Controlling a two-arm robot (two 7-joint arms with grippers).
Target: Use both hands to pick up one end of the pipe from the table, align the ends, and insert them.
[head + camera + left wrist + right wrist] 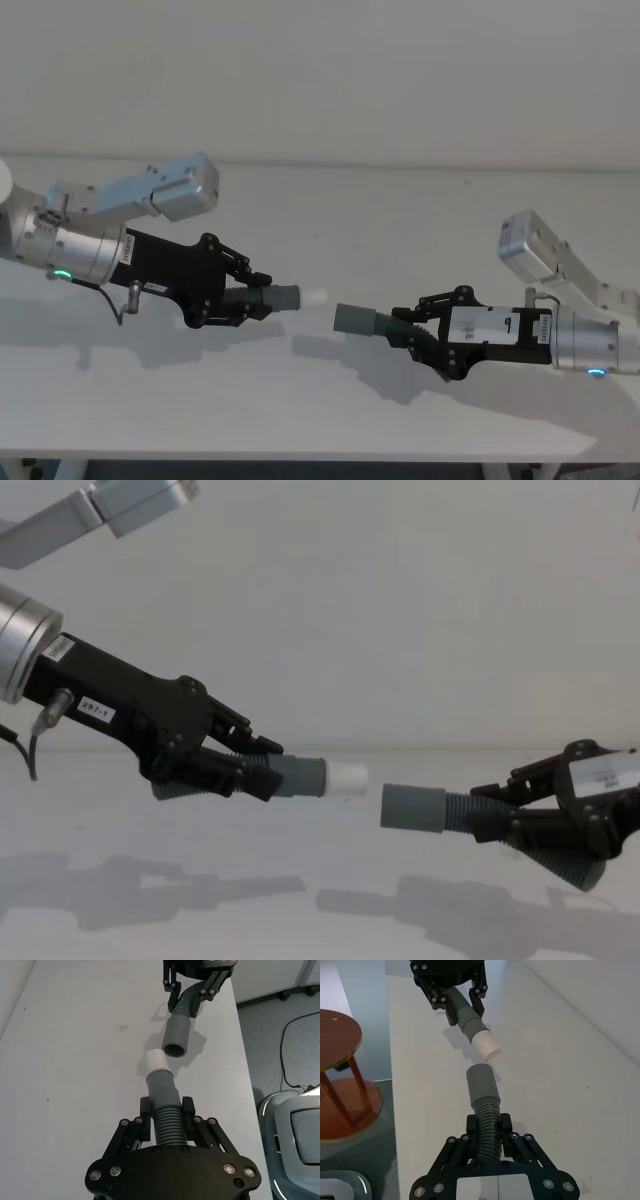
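Observation:
Both pipe halves hang in the air above the white table [300, 400], end to end with a small gap. My left gripper [255, 297] is shut on the ribbed part of the left pipe piece [283, 298], whose grey cuff ends in a white tip [347, 778]. My right gripper [410, 328] is shut on the ribbed part of the right pipe piece [352, 319], with its open grey cuff [412, 807] facing the white tip. The right cuff sits slightly lower than the tip. In the left wrist view the white tip [157, 1062] points just beside the open cuff mouth [175, 1049].
The table's long edge [242, 1060] runs beside the right gripper, with floor, a cable and a white machine [295, 1125] beyond it. A round wooden stool [335, 1035] stands off the table's other side. A plain wall rises behind.

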